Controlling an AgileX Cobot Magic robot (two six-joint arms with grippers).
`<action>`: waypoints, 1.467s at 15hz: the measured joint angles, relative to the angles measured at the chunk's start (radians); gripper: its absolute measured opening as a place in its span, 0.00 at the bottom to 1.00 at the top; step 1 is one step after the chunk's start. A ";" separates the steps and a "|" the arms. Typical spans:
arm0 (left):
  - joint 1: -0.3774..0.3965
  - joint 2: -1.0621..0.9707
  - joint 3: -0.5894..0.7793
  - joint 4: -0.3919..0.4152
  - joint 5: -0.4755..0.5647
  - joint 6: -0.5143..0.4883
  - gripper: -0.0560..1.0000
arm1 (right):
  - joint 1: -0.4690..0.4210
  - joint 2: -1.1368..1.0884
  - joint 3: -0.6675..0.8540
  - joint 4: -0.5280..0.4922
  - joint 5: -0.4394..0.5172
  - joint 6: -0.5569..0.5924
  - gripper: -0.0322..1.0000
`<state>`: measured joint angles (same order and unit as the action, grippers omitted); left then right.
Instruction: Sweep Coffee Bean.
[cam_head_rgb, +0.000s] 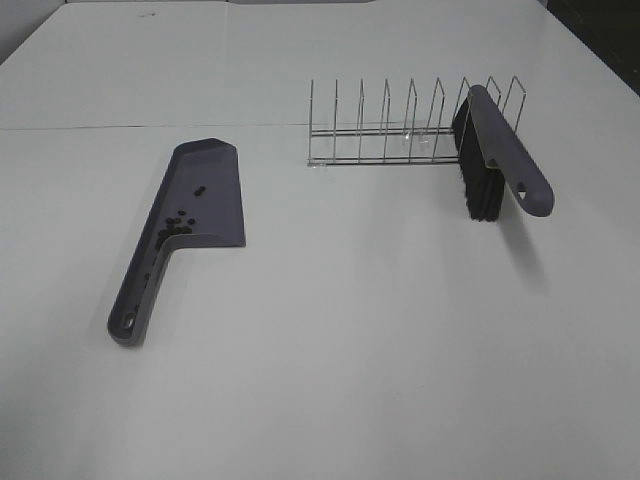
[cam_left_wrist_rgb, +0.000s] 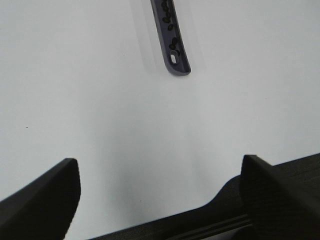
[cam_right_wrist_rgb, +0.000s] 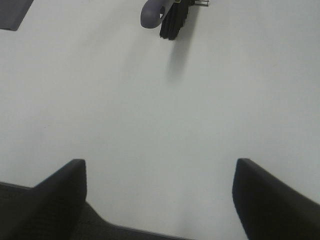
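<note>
While both grippers, left (cam_left_wrist_rgb: 160, 200) and right (cam_right_wrist_rgb: 160, 200), hung open and empty, the dustpan (cam_head_rgb: 190, 225) holding the coffee beans (cam_head_rgb: 178, 222) pointed its handle toward the left one.

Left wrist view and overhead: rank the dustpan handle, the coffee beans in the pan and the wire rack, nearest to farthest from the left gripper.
1. Dustpan handle, just ahead of the left gripper.
2. Coffee beans, farther up the pan.
3. Wire rack, far right side.

I find no legible text, labels, brands or numbers in any view; the grey-purple plastic dustpan (cam_head_rgb: 190, 215) and grey-handled black-bristled brush (cam_head_rgb: 495, 160) carry no readable markings.
</note>
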<state>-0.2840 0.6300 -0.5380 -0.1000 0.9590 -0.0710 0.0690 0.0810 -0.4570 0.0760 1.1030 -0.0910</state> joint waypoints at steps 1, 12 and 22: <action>0.000 -0.072 0.000 0.004 0.046 0.001 0.80 | 0.000 0.000 0.000 0.000 0.000 0.000 0.77; 0.000 -0.631 0.018 0.034 0.118 0.071 0.78 | 0.000 0.000 0.000 0.000 0.000 0.000 0.77; 0.002 -0.635 0.018 0.046 0.118 0.078 0.78 | 0.000 0.000 0.000 0.001 0.000 0.000 0.77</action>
<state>-0.2820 -0.0050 -0.5200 -0.0540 1.0770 0.0070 0.0690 0.0810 -0.4570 0.0770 1.1030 -0.0910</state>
